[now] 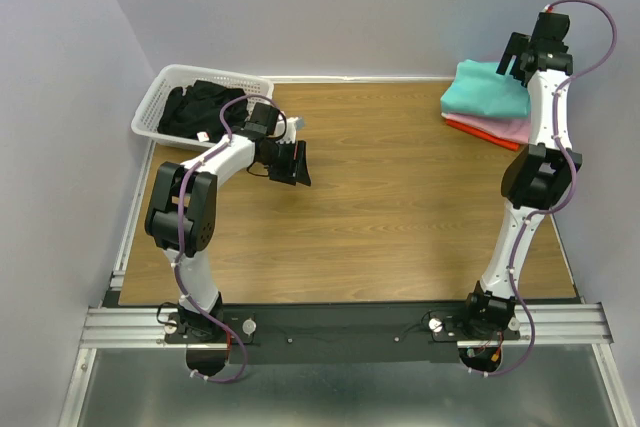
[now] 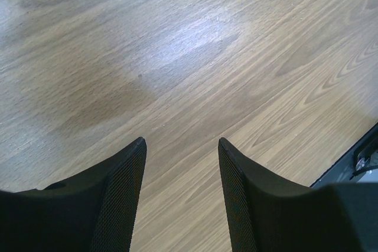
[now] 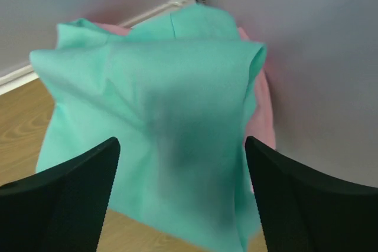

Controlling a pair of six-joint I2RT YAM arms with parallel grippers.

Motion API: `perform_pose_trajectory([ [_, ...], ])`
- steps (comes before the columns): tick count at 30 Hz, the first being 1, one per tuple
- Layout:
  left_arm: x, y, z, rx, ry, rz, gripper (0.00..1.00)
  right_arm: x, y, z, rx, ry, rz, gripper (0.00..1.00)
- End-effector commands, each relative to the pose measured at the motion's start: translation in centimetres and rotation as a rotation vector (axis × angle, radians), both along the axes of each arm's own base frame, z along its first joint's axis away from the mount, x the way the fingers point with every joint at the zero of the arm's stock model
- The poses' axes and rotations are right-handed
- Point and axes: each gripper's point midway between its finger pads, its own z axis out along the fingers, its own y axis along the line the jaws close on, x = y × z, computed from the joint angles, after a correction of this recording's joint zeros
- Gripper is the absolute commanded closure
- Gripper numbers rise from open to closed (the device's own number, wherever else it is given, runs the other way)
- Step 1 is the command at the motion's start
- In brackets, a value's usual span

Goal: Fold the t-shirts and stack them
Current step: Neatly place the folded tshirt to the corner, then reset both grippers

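Observation:
A folded turquoise t-shirt [image 1: 482, 89] lies on top of a pink one [image 1: 510, 129] and a red-orange one [image 1: 478, 131] in the far right corner of the table. In the right wrist view the turquoise shirt [image 3: 165, 116] fills the middle of the frame with pink cloth [image 3: 263, 116] at its right edge. My right gripper [image 1: 508, 59] hangs above the stack, open and empty [image 3: 182, 146]. My left gripper [image 1: 297, 164] is open and empty above bare wood left of centre [image 2: 182, 144].
A white slatted basket [image 1: 160, 97] holding dark clothes [image 1: 198, 107] stands at the far left corner. Walls close the table at the back and both sides. The wooden tabletop [image 1: 400, 197] spans the middle.

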Motion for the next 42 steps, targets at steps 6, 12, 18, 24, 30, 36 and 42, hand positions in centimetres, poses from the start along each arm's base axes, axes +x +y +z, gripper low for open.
perform_pose_trajectory([
  [6,1.7,0.5,3.6,0.007,-0.112,0.062,0.4,-2.0,-3.1,2.7,-0.101,-0.036,-0.16,0.0],
  [12,3.2,0.2,6.9,-0.03,-0.204,0.116,0.39,-3.3,-1.5,4.4,-0.069,-0.065,-0.091,0.0],
  [18,4.7,-0.1,10.9,-0.082,-0.312,0.168,0.39,-5.4,1.0,6.0,-0.015,-0.101,-0.008,0.0],
  [24,5.8,0.8,14.8,-0.104,-0.448,0.257,0.38,-9.4,5.8,6.4,0.11,-0.132,0.109,0.0],
  [30,5.7,1.9,18.6,-0.131,-0.581,0.342,0.38,-14.0,13.7,2.7,0.233,-0.069,0.257,0.0],
  [36,4.8,3.3,21.2,-0.133,-0.67,0.429,0.38,-18.0,20.7,-0.2,0.257,0.011,0.371,0.0],
  [42,3.4,5.6,21.9,-0.123,-0.715,0.558,0.38,-21.0,25.6,-2.0,0.284,0.057,0.455,0.0],
])
